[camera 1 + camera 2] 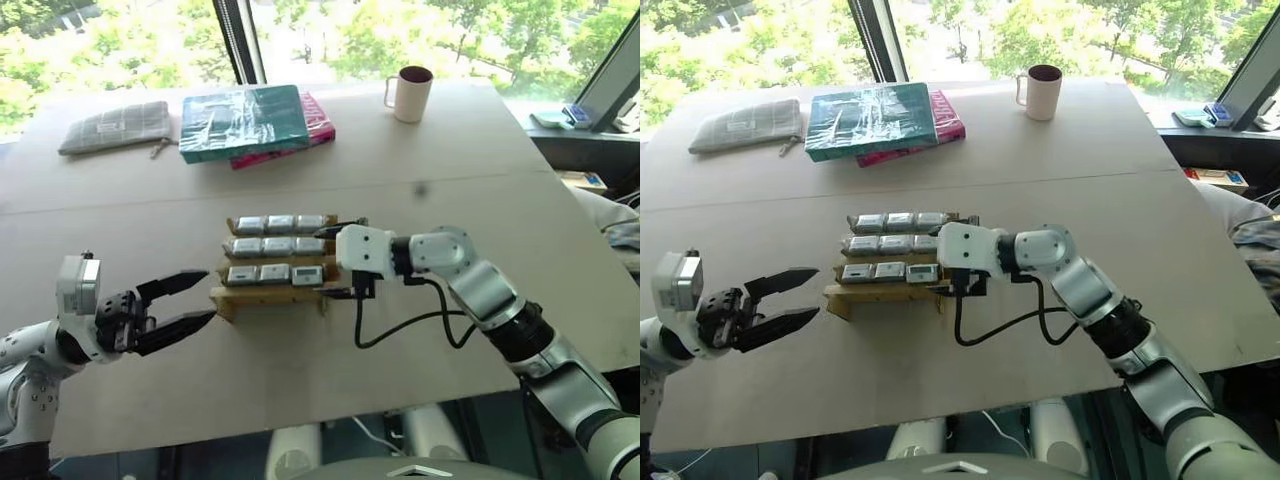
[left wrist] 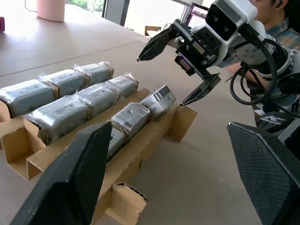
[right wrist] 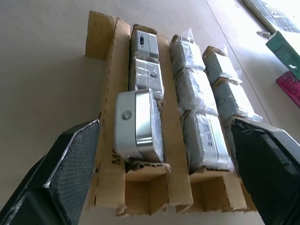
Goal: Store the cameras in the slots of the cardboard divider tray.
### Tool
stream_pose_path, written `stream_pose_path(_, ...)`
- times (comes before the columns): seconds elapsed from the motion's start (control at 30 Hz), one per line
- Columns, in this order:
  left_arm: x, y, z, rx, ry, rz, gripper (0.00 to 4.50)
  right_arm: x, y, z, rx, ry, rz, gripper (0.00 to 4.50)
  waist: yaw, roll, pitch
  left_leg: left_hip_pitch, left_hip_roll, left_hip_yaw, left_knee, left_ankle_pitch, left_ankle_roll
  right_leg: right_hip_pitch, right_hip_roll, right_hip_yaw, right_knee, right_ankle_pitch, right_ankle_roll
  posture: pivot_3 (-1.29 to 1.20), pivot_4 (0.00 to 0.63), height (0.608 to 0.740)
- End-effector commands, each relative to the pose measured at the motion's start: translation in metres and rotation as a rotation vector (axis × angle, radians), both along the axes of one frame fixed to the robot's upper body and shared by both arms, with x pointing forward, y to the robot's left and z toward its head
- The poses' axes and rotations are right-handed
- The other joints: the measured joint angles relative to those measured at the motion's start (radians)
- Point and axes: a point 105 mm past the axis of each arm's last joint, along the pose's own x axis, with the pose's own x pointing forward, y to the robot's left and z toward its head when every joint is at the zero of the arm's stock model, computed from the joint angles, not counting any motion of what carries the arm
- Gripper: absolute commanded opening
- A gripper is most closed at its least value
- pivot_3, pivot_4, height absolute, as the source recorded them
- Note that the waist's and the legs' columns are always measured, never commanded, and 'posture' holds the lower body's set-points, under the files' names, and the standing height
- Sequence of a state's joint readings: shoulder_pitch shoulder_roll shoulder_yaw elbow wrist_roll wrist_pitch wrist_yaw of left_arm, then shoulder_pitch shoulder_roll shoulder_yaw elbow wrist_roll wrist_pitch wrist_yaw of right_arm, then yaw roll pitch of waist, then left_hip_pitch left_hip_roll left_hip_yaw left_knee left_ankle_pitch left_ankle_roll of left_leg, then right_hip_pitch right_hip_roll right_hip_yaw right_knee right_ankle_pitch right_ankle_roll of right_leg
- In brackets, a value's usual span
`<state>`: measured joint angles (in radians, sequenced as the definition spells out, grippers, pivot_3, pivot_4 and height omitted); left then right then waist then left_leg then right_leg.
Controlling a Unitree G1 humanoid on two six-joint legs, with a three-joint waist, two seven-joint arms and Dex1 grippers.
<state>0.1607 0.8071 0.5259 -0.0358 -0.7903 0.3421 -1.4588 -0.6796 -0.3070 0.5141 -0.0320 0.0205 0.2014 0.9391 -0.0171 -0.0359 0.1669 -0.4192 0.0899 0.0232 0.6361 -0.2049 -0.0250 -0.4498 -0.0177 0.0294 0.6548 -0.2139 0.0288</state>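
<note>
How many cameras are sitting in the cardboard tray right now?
9: three side by side in each of the far, middle and third rows of the cardboard tray. No row looks empty.

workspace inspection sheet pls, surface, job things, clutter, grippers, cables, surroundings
surface: tan table, seam across it
job's things: cardboard divider tray mid-table; nine cameras fill three rows, no row empty
clutter: teal and pink books, grey pouch, mug at far side
grippers: left gripper open beside the tray's left end; right gripper open at its right end, nothing held
cables: black cable looping under right wrist
surroundings: windows, trees; a person beyond the table
</note>
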Motion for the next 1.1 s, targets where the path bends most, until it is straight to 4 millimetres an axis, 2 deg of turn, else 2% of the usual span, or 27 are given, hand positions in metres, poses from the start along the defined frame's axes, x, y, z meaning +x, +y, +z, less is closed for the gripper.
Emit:
stream_pose_path(0.03,-0.003,-0.003,0.011,0.001,-0.049,-0.008,4.12,0.008,0.001,0.012,0.024,-0.05,-0.015,4.45,0.002,0.0,0.0,0.0,0.0,0.0,0.0,0.0,0.0,0.0,0.0,0.0,0.0,0.0,0.0,0.0,0.15,0.74)
stream_pose_path(0.23,-0.002,-0.004,0.011,-0.003,-0.05,-0.003,4.12,0.017,-0.001,0.014,0.028,-0.045,-0.049,4.45,0.0,0.0,0.0,0.001,0.0,0.0,0.0,0.0,0.0,0.0,0.0,0.0,0.002,0.0,0.0,0.0,0.15,0.74)
stream_pose_path(0.53,0.002,-0.006,0.008,-0.011,-0.056,0.002,4.12,0.018,-0.007,0.018,0.061,-0.03,-0.089,4.45,0.0,0.0,0.0,0.001,0.0,0.0,0.0,0.0,0.0,0.0,0.0,0.0,0.002,0.0,0.0,0.0,0.15,0.74)
stream_pose_path(0.67,0.007,-0.008,0.007,-0.014,-0.07,0.011,4.12,0.013,-0.019,0.015,0.076,-0.014,-0.112,4.45,0.003,0.0,0.0,0.001,0.0,0.0,0.0,0.0,0.0,0.0,0.0,0.0,0.002,0.0,0.0,0.0,0.15,0.74)
stream_pose_path(0.83,0.014,-0.002,0.004,0.007,-0.079,0.112,4.12,0.0,-0.059,0.03,0.23,0.039,-0.236,4.45,0.004,-0.001,0.0,0.0,0.0,0.001,0.0,0.0,0.0,0.0,0.0,0.001,0.001,0.0,0.0,0.0,0.15,0.74)
stream_pose_path(0.97,0.023,0.01,0.001,0.003,-0.093,0.283,4.12,-0.014,-0.103,0.025,0.288,0.14,-0.384,4.45,0.008,-0.001,-0.001,0.001,0.0,0.001,0.0,0.0,0.0,0.001,0.0,0.001,0.001,0.0,0.0,0.0,0.15,0.74)
stream_pose_path(1.1,0.027,0.023,-0.007,0.029,-0.081,0.452,4.12,-0.027,-0.141,0.016,0.307,0.131,-0.564,4.45,0.001,-0.002,-0.001,0.002,0.0,0.001,0.0,0.0,0.0,0.001,0.0,0.001,0.001,0.0,0.0,0.0,0.15,0.74)
